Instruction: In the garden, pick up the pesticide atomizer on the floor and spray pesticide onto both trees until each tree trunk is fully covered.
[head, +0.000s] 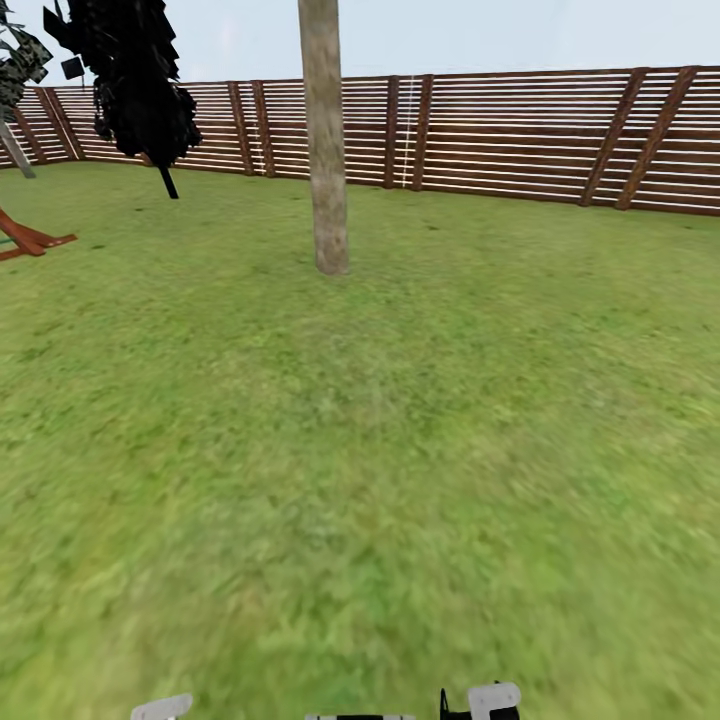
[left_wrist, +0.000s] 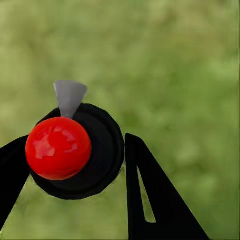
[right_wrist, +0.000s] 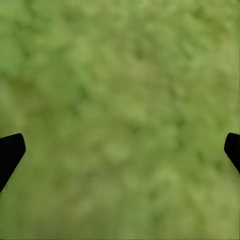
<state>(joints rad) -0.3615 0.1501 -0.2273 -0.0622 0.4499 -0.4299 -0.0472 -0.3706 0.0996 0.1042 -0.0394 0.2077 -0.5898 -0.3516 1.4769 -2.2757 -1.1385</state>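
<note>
The left tool (left_wrist: 75, 170) is closed on the pesticide atomizer (left_wrist: 80, 152): in the left wrist view its 2 black fingers (left_wrist: 150, 200) sit on either side of a round black body topped by a glossy red ball, with a small grey nozzle-like tab sticking out beyond the ball. Blurred lawn (left_wrist: 190, 75) lies well beyond the tool, so the bottle looks lifted clear of the grass. The right tool (right_wrist: 120, 150) is spread wide and holds nothing; only its 2 black fingertips (right_wrist: 10, 152) show at the edges of the right wrist view, over plain grass.

The pickup therefore looks done, and the step in hand appears to be the approach to the first tree. In the head view 1 thick, mottled grey-brown tree trunk (head: 324, 140) stands straight ahead, well apart from both tools, in front of the brown slat fence (head: 520, 135). No white specks are visible on the bark, so spraying has probably not begun.

The next move likely calls for closing that gap, then raising the left arm so the nozzle faces the trunk. Both arms seem held low and close to the body, pointing down at the ground.
</note>
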